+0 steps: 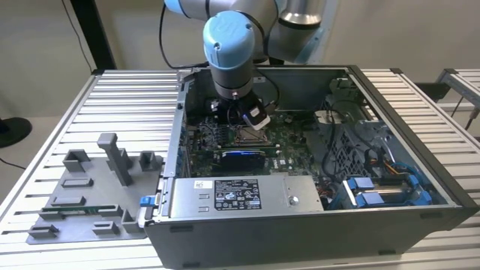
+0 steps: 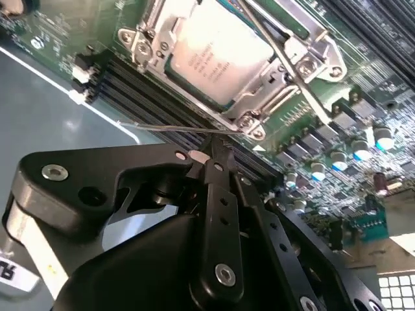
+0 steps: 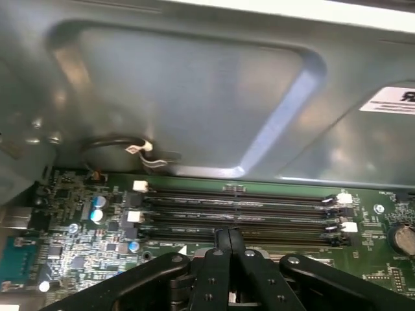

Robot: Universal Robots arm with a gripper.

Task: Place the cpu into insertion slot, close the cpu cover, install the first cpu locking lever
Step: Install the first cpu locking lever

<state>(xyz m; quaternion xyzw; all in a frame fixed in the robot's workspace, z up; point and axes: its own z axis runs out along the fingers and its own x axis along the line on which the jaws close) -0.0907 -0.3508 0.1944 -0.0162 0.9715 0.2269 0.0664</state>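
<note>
The cpu (image 2: 217, 55) lies flat in the insertion slot (image 2: 254, 124), its silvery top showing. The silvery cpu cover (image 2: 155, 32) is folded down around it. One thin wire lever (image 2: 288, 68) runs across the cover's edge; another (image 2: 162, 127) juts out beside the socket, its end reaching past my fingertips. My gripper (image 2: 217, 150) is shut, its black fingers pressed together just beside the socket and over the memory slots. Its tip (image 3: 228, 236) points at the board in the first wrist view. In the exterior view the gripper (image 1: 236, 125) hangs low inside the computer case (image 1: 300, 236).
Long black memory slots (image 3: 240, 210) run beside the socket, with the case's grey metal wall (image 3: 194, 97) beyond them. A power supply (image 1: 240, 194) and a blue drive cage (image 1: 383, 191) fill the case's near side. A grey fixture plate (image 1: 90, 191) lies on the slatted table at the exterior view's left.
</note>
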